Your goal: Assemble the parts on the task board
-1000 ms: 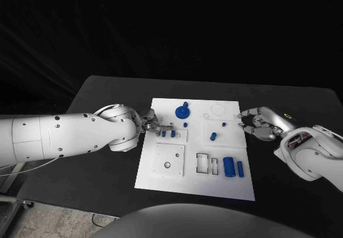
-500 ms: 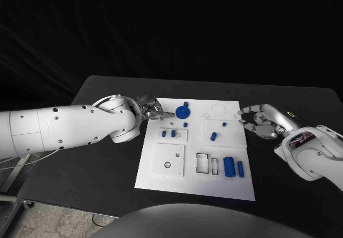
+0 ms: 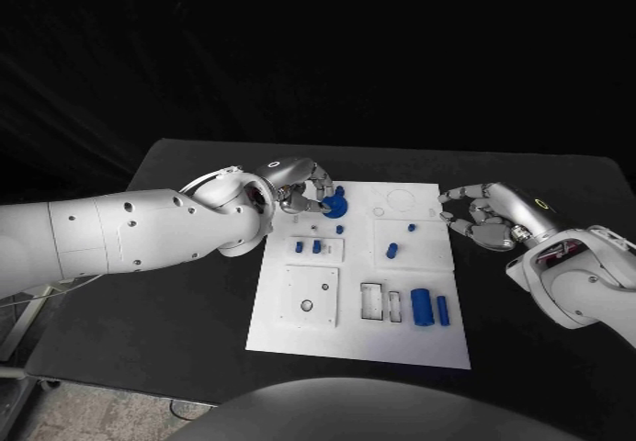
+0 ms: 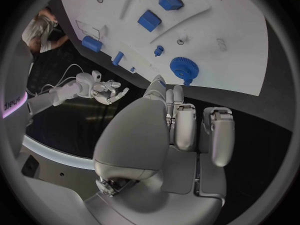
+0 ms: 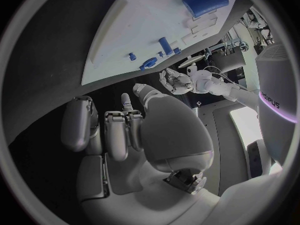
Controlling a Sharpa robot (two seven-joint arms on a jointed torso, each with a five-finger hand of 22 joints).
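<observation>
While hovering by the round blue toothed gear [image 3: 335, 205] at the far end of the flat white task board [image 3: 356, 344], left hand [image 3: 300, 188] curled, grip unclear. Right hand [image 3: 480, 216] curled, empty, beside board. Blue cylinder [image 3: 423, 307] unplaced; assembly seemingly partial.

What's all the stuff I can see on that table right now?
Table: one, black, under everything.
Task board: one, white, in the middle of the table.
Gear: one, blue, at the board's far left corner, by the left hand's fingertips.
Large blocks: two, blue, side by side on the board's near right part.
Small pegs: several, blue, across the board's middle.
Left hand: one, silver, at the gear; contact unclear.
Right hand: one, silver, fingers curled, beside the board's right edge, holding nothing visible.
</observation>
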